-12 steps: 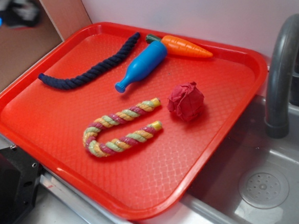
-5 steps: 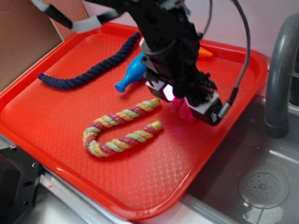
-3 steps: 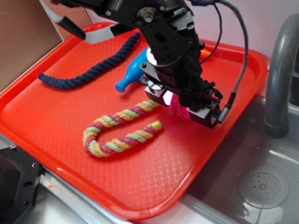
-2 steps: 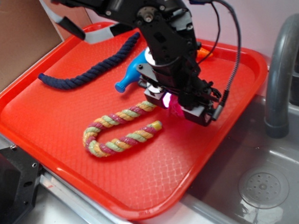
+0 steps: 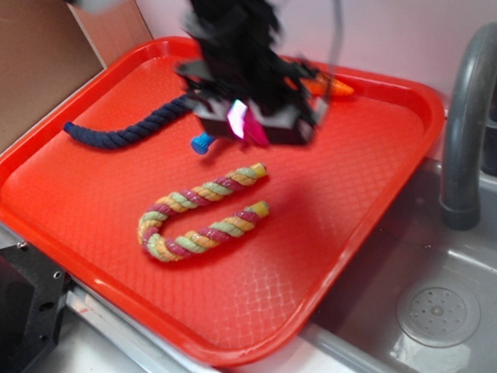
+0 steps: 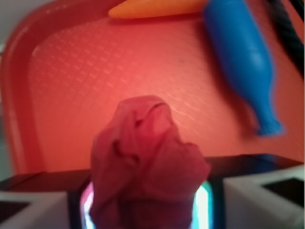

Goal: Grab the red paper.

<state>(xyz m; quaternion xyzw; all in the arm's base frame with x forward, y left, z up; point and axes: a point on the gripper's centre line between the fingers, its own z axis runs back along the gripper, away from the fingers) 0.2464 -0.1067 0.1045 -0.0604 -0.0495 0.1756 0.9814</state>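
- Gripping the red paper [image 6: 145, 167], our gripper [image 5: 254, 126] has its fingers closed on the crumpled crimson ball; the wrist view shows the ball wedged between the two pale finger blocks at the lower edge of the frame.
- We see the paper lifted clear of the orange-red tray [image 5: 79, 198], hanging above its far middle part; in the exterior view only a small pink-red scrap [image 5: 253, 133] shows under the blurred black arm.
- We find the blue plastic bottle [image 6: 245, 62] lying on the tray below and to one side of the ball, with its narrow neck toward the camera in the wrist view.
- We note the orange carrot [image 6: 157, 7] lying beyond the bottle, near the tray's far rim.
- We see the multicoloured rope [image 5: 201, 213] bent into a U near the tray's middle, apart from the gripper.
- We see the dark blue rope [image 5: 121, 133] stretched along the tray's far left part.
- We see a grey sink [image 5: 445, 309] with its curved faucet [image 5: 466, 120] just beside the tray.
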